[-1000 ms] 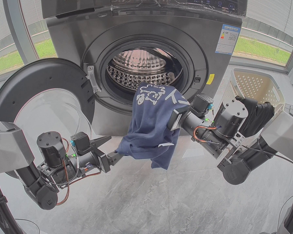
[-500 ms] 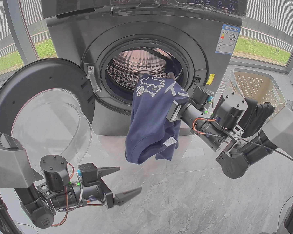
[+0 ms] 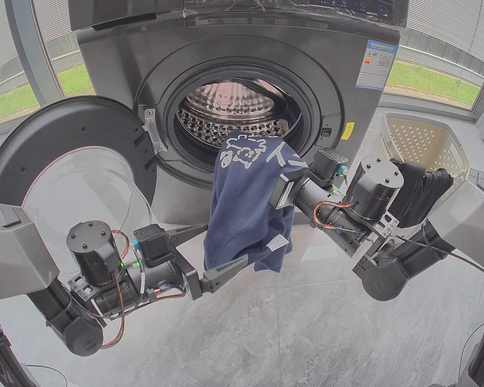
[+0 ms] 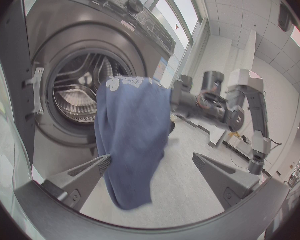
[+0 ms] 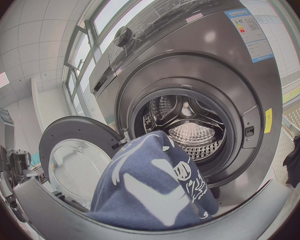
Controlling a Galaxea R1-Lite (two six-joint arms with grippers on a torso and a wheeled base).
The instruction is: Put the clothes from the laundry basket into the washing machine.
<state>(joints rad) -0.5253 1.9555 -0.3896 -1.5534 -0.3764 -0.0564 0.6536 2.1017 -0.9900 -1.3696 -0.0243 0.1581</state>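
A navy shirt [image 3: 247, 200] with white print hangs in front of the washing machine's drum opening [image 3: 231, 108]. It is draped over my right gripper [image 3: 283, 189], which is shut on it with its fingers hidden under the cloth [image 5: 150, 187]. My left gripper [image 3: 226, 242] is open at the left side of the shirt's lower part. In the left wrist view the shirt [image 4: 133, 134] hangs between the spread fingers [image 4: 90, 170], brushing one of them. A black garment [image 3: 425, 189] lies over the rim of the white laundry basket [image 3: 425, 135] at the right.
The round machine door [image 3: 64, 135] stands swung open to the left, close to my left arm. The basket [image 5: 295, 117] sits right beside the machine. Bare grey floor [image 3: 285, 318] lies in front.
My left gripper let go of the shirt's hem, dropped away open, then rose back up to the hem. The shirt now hangs straight down from the right gripper, which shifted slightly left.
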